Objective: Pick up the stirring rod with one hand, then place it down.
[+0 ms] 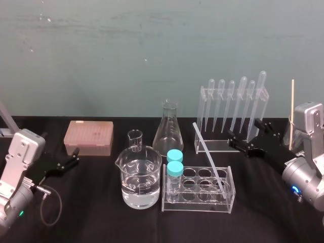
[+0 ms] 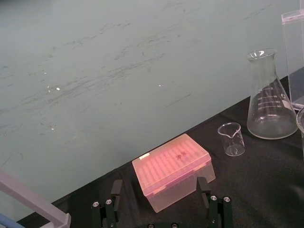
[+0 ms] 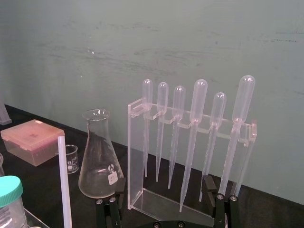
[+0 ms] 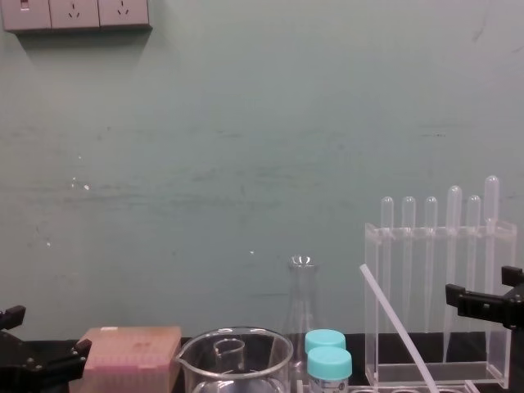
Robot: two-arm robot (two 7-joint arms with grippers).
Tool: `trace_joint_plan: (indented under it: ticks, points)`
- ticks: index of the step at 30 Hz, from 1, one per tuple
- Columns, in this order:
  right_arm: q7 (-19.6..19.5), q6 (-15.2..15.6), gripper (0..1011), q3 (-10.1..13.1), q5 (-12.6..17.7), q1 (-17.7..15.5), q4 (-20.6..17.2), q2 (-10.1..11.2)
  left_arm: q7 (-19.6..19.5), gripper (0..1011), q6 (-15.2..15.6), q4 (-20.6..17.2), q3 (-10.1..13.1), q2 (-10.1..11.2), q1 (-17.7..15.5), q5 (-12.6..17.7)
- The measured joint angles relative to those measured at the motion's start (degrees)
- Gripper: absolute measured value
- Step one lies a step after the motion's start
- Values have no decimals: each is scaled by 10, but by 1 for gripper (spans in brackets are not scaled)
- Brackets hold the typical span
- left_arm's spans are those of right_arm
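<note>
- stirring rod [image 1: 209, 157] leans with its lower end in a right-end hole of the tube rack [image 1: 197, 205], top free; probably propped for easy grasping.
- right gripper [image 1: 244, 135] just behind-right of the rack, jaws spread, empty.
- left gripper [image 1: 75, 157] well left of the rack, jaws apart, idle.
- pipette stand [image 1: 233, 111] behind the rack crowds the approach.

A dull teal wall [image 1: 152, 45], scuffed and flecked with pale marks, rises behind the desk's far edge. The desk [image 1: 91, 217] is covered in black. A row of grey sockets [image 4: 75, 14] sits high on the wall.
</note>
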Motion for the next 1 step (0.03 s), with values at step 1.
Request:
trace_joint_plan:
  ticks: [1]
  points:
    - [0, 0, 1004, 0, 0, 0, 0, 0, 0, 1000, 0, 0, 0, 0, 0, 0]
